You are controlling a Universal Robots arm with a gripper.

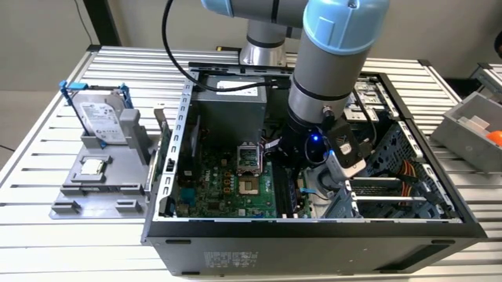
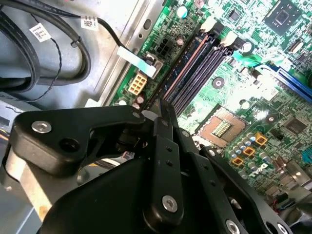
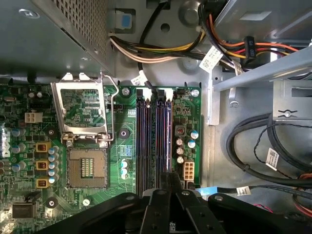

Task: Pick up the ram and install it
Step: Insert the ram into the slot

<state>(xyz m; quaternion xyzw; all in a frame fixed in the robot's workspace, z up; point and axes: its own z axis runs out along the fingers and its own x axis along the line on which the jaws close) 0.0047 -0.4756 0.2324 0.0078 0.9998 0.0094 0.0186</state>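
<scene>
Green motherboard (image 3: 122,141) spreads under my claw (image 3: 168,187), with the bare processor socket (image 3: 87,168) off to one side and four long black memory slots (image 3: 155,141) running straight ahead from the fingertips. The ram (image 3: 170,176) shows as a thin dark edge under my closed-in fingers (image 2: 163,141), its long axis lined up with the slots, standing in one of them.

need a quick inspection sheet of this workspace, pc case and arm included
surface: slatted metal table under an open computer case.
job's things: ram stands edge-on in the memory slots, directly under the gripper.
clutter: hard drive on a grey fixture; grey bin.
grippers: gripper low over the slots, on the ram's upper edge.
cables: black bundle; coloured power wires.
surroundings: nothing seen.
</scene>
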